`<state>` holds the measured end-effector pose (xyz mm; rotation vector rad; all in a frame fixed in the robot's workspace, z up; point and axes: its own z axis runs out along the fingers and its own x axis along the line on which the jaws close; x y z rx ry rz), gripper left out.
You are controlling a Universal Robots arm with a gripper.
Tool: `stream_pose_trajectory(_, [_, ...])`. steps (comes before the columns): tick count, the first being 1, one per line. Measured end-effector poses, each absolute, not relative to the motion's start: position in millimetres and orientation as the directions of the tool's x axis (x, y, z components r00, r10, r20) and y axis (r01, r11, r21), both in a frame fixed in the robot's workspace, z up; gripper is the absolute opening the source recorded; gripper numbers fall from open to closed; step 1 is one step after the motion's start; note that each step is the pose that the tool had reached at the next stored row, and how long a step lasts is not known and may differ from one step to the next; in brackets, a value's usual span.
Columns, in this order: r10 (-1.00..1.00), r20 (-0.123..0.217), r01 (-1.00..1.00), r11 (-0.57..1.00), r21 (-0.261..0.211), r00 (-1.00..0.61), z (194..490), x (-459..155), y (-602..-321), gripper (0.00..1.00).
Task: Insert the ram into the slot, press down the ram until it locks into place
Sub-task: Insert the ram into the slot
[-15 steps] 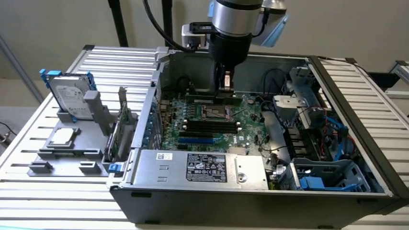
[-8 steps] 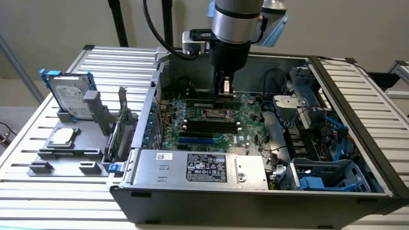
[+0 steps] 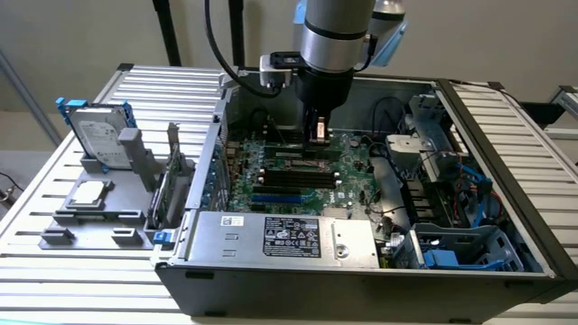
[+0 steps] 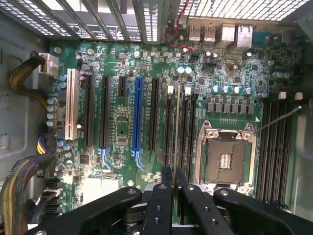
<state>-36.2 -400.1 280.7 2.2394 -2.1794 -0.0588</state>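
My gripper hangs inside the open computer case, a little above the green motherboard. Its fingers stand close together, shut on the ram, which hangs upright between them. In the wrist view the ram shows edge-on as a thin strip running out from the gripper. It lies over a group of long black slots with white end clips, beside the CPU socket. The exterior view shows four parallel black slots just in front of the gripper. I cannot tell whether the ram touches a slot.
A blue socket and other black card sockets lie beside the memory slots. The power supply fills the case's front, with cables and a blue drive cage at the exterior view's right. A hard drive stands in a grey fixture outside the case.
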Motion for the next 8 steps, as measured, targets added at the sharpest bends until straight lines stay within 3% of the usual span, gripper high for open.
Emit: stream_pose_trajectory(8, [-1.0, -0.016, -0.999, -0.027, 0.038, 0.027, 266.1, -34.6, -400.1, 0.13])
